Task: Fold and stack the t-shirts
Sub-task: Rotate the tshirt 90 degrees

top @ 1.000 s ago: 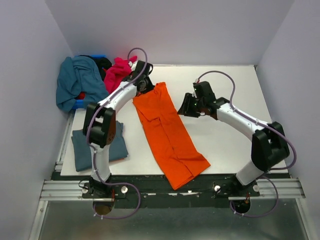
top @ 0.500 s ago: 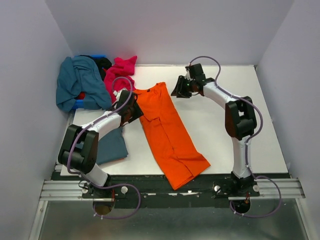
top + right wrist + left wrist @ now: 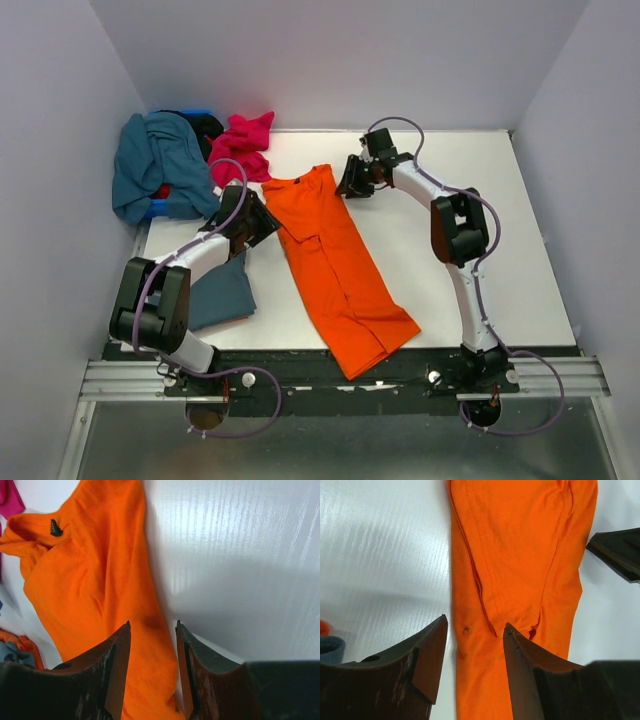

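Orange t-shirt folded into a long strip
It lies diagonally across the surface, lightly creased. The left end effector and right end effector flank its far end, both parted, holding nothing.

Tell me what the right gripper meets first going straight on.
Probably the orange t-shirt: its edge lies ahead between the open jaws of the right gripper, bare table beside it; depth is unclear.

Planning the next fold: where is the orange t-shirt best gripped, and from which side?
Probably the two far corners of the orange t-shirt, coming in from each long side: it lies flat in a long strip, so only edges can be pinched.
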`<state>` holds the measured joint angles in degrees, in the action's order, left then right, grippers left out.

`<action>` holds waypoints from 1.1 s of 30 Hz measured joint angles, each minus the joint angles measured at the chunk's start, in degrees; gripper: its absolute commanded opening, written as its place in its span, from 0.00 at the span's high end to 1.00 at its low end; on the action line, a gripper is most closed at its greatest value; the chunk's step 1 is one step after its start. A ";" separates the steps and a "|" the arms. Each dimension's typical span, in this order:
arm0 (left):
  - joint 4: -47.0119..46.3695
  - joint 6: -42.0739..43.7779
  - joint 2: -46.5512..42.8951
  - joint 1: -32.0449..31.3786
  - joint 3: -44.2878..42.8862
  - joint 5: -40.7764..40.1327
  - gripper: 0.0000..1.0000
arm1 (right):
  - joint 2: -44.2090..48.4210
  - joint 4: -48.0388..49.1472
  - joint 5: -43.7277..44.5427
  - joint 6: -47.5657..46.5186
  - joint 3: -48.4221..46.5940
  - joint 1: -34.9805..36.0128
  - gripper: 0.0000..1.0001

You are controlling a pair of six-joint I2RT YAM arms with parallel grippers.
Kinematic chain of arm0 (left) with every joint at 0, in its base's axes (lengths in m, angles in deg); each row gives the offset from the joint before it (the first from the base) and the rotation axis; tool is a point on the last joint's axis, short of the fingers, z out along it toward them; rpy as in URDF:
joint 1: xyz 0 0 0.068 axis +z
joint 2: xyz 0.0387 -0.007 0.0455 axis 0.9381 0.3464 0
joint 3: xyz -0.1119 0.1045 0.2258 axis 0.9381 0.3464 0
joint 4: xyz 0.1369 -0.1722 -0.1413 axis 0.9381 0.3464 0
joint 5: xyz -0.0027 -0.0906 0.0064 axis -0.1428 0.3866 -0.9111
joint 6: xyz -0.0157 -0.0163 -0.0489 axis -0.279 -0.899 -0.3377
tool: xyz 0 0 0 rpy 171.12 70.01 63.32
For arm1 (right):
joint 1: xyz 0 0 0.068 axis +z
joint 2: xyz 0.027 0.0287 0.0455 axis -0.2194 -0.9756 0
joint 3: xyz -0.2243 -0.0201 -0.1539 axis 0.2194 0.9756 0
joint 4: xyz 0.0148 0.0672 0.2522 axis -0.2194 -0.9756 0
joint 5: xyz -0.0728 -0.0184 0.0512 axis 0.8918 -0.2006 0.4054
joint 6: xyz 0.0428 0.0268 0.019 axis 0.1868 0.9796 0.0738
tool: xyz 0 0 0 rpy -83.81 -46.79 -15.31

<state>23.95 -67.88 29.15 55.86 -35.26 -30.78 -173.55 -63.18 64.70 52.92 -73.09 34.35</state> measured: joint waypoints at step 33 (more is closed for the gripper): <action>-2.89 1.27 -1.90 1.49 1.84 3.13 0.42 | -5.14 0.35 -7.23 6.82 -5.22 -8.33 0.99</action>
<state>21.06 -66.61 27.24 57.35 -33.42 -27.66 -178.69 -62.83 57.47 59.74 -78.32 26.02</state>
